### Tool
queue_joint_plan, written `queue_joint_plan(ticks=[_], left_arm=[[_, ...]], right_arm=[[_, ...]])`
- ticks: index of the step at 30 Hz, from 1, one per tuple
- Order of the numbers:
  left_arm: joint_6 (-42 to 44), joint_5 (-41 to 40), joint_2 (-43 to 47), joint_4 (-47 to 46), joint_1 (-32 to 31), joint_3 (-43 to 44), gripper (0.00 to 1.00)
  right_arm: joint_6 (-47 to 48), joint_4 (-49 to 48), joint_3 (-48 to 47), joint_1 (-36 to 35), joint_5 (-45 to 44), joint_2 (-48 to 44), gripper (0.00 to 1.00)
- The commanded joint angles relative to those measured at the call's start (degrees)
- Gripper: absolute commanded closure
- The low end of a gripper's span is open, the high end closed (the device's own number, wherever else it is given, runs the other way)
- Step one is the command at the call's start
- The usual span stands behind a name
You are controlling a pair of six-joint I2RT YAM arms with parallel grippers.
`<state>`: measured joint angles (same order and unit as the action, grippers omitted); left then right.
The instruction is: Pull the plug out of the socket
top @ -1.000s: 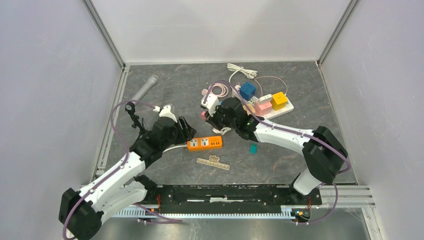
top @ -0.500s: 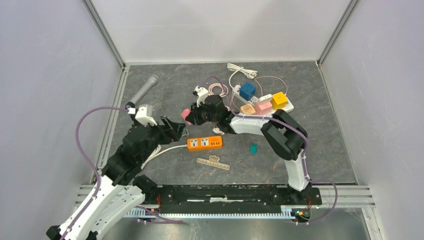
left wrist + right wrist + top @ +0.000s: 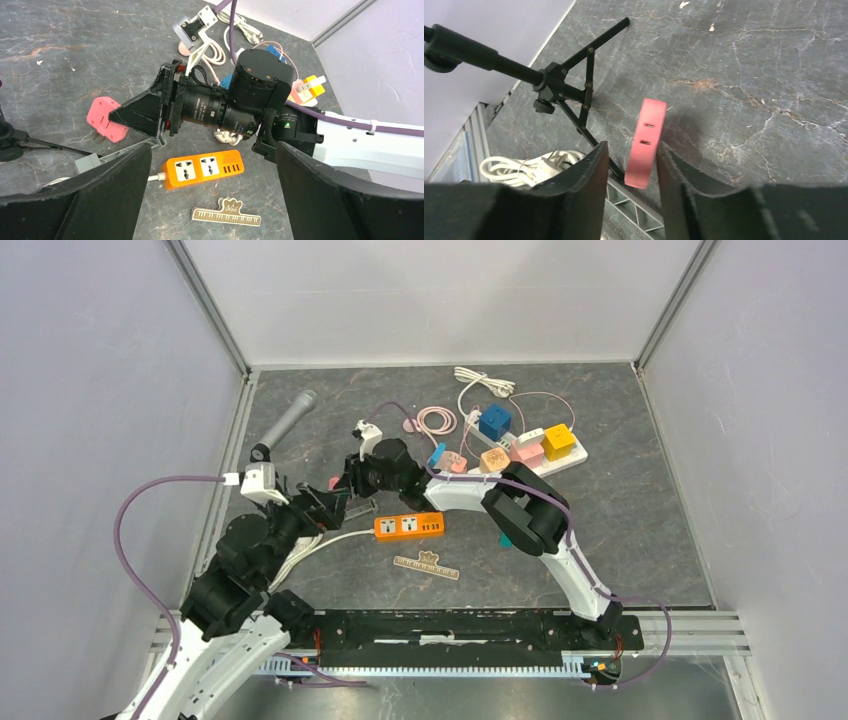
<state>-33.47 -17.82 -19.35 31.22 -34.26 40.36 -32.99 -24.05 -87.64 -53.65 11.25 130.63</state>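
Note:
A pink plug (image 3: 646, 140) stands between my right gripper's (image 3: 629, 165) fingers, against the right finger with a clear gap to the left one, so the jaws are open. In the left wrist view the plug (image 3: 106, 117) sits at the tip of the right gripper (image 3: 127, 114), prongs pointing down-left. From above it (image 3: 333, 483) is left of the orange power strip (image 3: 410, 526), whose two sockets (image 3: 200, 167) are empty. My left gripper (image 3: 210, 200) is wide open and empty, to the left of the strip; from above it (image 3: 325, 502) is close to the right gripper (image 3: 342, 483).
A white power strip (image 3: 578, 455) with coloured cube plugs lies at the back right. A microphone (image 3: 292, 418), a small black tripod (image 3: 564, 85), a coiled white cable (image 3: 529, 165), a piano-key clip (image 3: 427, 566) and a teal piece (image 3: 506, 537) lie around.
My right arm has swung left, carrying the pink plug away from the orange strip toward the tripod. My left arm has drawn back and lifted.

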Motion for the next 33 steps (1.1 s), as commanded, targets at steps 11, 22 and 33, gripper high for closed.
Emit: queue_joint_plan(ticks=[11, 22, 33], left_arm=[[5.6, -2.2, -1.5, 6.1, -0.1, 6.1, 0.00], [7.6, 0.3, -4.4, 9.8, -0.1, 10.1, 0.00], [6.2, 17.4, -17.3, -0.1, 0.0, 7.9, 0.00]], right_arm=[[11.3, 13.1, -3.4, 0.5, -13.4, -8.3, 0.41], [13.3, 30.9, 12.4, 2.5, -26.6, -32.0, 0.27], [10.6, 30.3, 38.4, 4.7, -33.7, -53.7, 0.03]])
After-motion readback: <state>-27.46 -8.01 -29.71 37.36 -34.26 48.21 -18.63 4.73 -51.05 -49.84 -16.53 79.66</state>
